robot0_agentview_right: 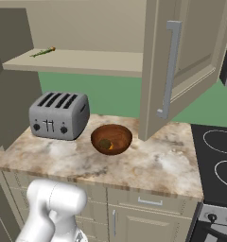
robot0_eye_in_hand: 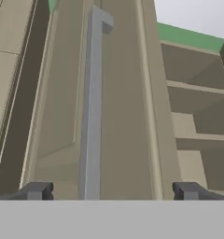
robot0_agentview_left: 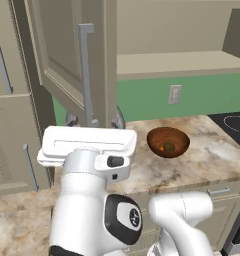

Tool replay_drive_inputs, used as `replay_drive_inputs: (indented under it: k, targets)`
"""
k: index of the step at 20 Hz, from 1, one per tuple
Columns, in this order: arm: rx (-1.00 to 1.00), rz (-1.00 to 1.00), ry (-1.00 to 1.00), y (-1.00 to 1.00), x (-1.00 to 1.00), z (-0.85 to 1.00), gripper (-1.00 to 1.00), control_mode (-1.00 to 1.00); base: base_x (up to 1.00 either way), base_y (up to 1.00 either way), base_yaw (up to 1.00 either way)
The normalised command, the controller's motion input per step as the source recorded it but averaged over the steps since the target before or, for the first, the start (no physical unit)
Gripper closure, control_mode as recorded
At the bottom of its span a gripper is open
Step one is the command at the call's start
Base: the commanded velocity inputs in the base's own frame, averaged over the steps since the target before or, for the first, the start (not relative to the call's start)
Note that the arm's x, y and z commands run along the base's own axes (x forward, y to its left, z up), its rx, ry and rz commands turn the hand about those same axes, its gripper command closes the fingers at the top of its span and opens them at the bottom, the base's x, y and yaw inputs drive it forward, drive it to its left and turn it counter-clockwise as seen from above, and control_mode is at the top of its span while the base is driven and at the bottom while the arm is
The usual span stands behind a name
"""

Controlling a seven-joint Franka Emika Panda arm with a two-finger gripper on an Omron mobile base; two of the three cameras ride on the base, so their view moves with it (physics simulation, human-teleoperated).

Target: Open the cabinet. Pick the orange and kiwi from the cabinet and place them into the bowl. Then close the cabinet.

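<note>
Both claw fingers wide, empty.

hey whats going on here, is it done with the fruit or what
The fruit looks done: the bowl on the counter by the toaster holds the kiwi and a bit of the orange. The cabinet door hangs swung open over the counter. The gripper is open and faces that door's handle, which runs up between its fingertips without being gripped. Closing the cabinet looks like the step left.
</note>
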Motion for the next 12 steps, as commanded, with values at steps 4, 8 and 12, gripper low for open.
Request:
replay_drive_inputs:
  k: [4,8,12]
  targets:
    - [0.0,-0.18,-0.01,0.25,0.56,-0.18,-1.0,-1.0,0.0,0.0,0.0]
    - [0.0,-0.12,-0.04,-0.49,0.29,-0.17,-1.0,-1.0,0.0,0.0,0.0]
    - [0.02,-0.1,-0.1,-0.99,0.3,-0.41,-1.0,-1.0,0.0,0.0,0.0]
